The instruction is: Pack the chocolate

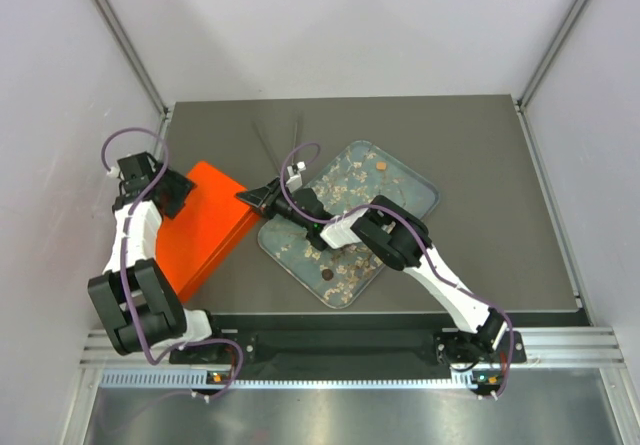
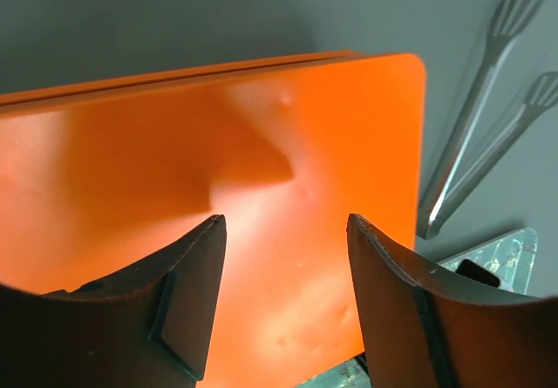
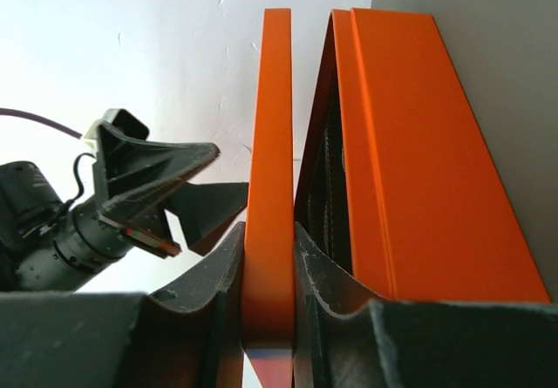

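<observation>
**A:** Closest in, the right gripper (image 3: 268, 235): both dark, rough-cast fingers (image 3: 218, 275) are pinched tight on the edge of a thin orange lid panel (image 3: 270, 126). It's smooth, glossy and stood on edge in the wrist view.

**B:** And just beside that panel is the orange box body (image 3: 418, 161), deeper and square-cornered. A narrow dark gap runs between the two, with something ribbed inside that I can't make out.

**A:** Where's the chocolate?

**B:** On the blue-green tray (image 1: 420, 190), a rounded rectangle lying just right of the box and printed with pale flowers (image 1: 350, 190). A dark-brown chocolate piece (image 1: 328, 274) sits near the tray's near corner. A caramel-brown square chocolate piece (image 1: 380, 165) is towards the far edge. Both are tiny, and well apart from each other.

**A:** Now the left gripper (image 2: 286, 222).

**B:** Its wedge-shaped fingers (image 2: 187, 301) are spread wide with nothing between them, poised over the lid's flat face. That face is slick, with a few small dimples. Whether they touch it, I can't tell.

**A:** Furthest out?

**B:** Slim metal tongs (image 2: 475, 118) with slotted paddle tips, lying on the matte grey table (image 1: 480, 145) beyond the box.
</observation>
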### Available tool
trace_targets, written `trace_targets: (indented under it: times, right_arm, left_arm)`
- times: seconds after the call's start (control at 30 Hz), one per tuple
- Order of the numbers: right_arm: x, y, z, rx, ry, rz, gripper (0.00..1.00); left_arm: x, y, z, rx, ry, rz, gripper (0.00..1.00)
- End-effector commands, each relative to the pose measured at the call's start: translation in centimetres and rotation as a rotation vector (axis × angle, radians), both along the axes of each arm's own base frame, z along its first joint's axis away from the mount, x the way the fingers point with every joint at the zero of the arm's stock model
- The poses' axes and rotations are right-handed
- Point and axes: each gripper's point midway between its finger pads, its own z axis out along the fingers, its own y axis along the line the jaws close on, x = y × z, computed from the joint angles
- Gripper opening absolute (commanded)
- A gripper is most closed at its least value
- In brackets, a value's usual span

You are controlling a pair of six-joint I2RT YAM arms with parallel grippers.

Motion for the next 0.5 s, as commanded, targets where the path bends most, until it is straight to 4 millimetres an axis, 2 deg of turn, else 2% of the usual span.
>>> trace_targets:
  times: [0.0, 0.17, 0.4, 0.47]
  right_arm:
    - [0.0, 0.3, 3.6, 0.055, -0.069, -0.022, 0.00]
    - [0.0, 0.4, 3.6, 0.028, -0.071, -0.019, 0.00]
    - [0.2, 0.2, 3.7, 0.017, -0.069, -0.028, 0.00]
    - [0.2, 0.5, 3.6, 0.009, -0.070, -0.022, 0.00]
  left_arm:
    - [0.2, 1.0, -0.2, 0.020, -0.026, 0.020, 0.63]
    - [-0.2, 1.8, -0.7, 0.029, -0.018, 0.041, 0.62]
    - [-0.4, 2.3, -0.2, 0.057, -0.023, 0.052, 0.62]
    - [-0.2, 2.3, 0.4, 0.065, -0.032, 0.043, 0.62]
